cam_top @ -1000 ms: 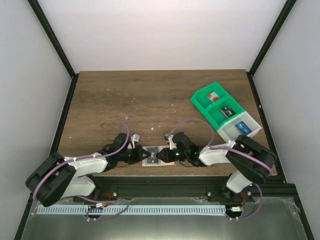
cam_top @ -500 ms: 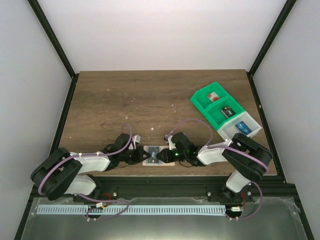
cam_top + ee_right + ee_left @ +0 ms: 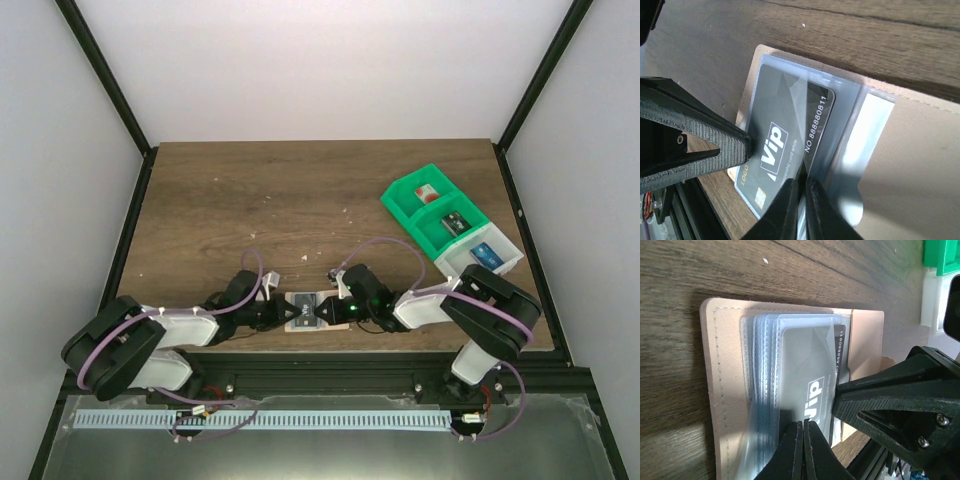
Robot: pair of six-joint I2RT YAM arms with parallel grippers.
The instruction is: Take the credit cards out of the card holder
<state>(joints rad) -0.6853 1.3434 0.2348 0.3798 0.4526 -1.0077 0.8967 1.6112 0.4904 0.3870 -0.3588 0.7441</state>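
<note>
Lying flat, card holder (image 3: pixel 715 365) lengthwise left-right

robot lab booth, white walls (image 3: pixel 300 60), wooden table (image 3: pixel 300 190)

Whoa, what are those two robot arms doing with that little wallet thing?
They are trying to get a card out of the tan card holder, which lies open on the wooden table. The left hand is shut at the clear pocket with the dark card. The right hand looks pinched on the edge of the dark card, which is not yet out of its see-through pocket.
</note>
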